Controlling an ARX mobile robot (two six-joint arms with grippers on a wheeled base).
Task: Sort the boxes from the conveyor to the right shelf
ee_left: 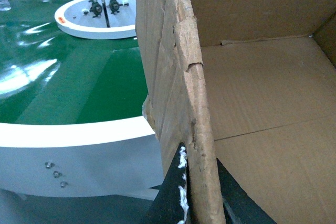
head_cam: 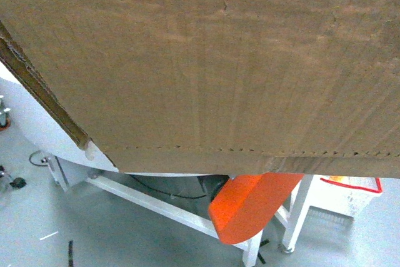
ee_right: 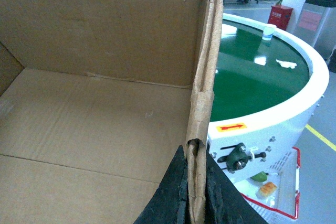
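The box [head_cam: 206,60] is held up in the air between the two arms, close in front of the head camera, so that its brown side fills most of the head view. The left gripper [ee_left: 197,192] is clenched on the torn top edge of one wall, one dark finger inside the box and one outside. The right gripper [ee_right: 195,198] pinches the opposite wall in the same way. I think this grip on two opposite walls keeps the wide, empty box level and stops it from swinging. The conveyor [ee_left: 68,87], with its green belt and white rim, lies just beside and lower than the box. The shelf is not in view, so the carrying seems not finished.
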